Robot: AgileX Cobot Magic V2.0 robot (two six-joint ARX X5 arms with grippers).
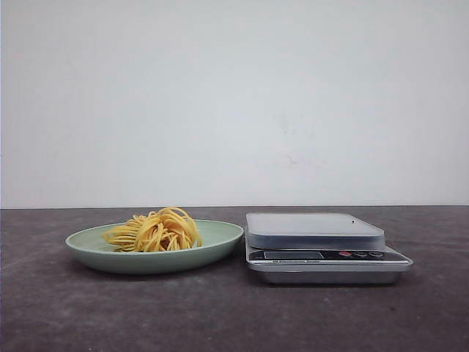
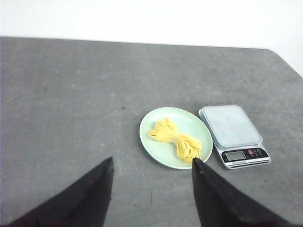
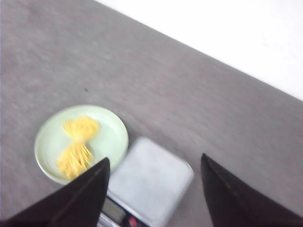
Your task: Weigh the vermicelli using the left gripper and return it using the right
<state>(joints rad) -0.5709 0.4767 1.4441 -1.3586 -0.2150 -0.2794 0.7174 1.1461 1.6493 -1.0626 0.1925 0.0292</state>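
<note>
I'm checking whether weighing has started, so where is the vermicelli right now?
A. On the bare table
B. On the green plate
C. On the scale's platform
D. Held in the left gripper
B: the yellow vermicelli lies bundled on the green plate, while the scale beside it has a bare platform and the left gripper is part open and holds nothing.
</note>
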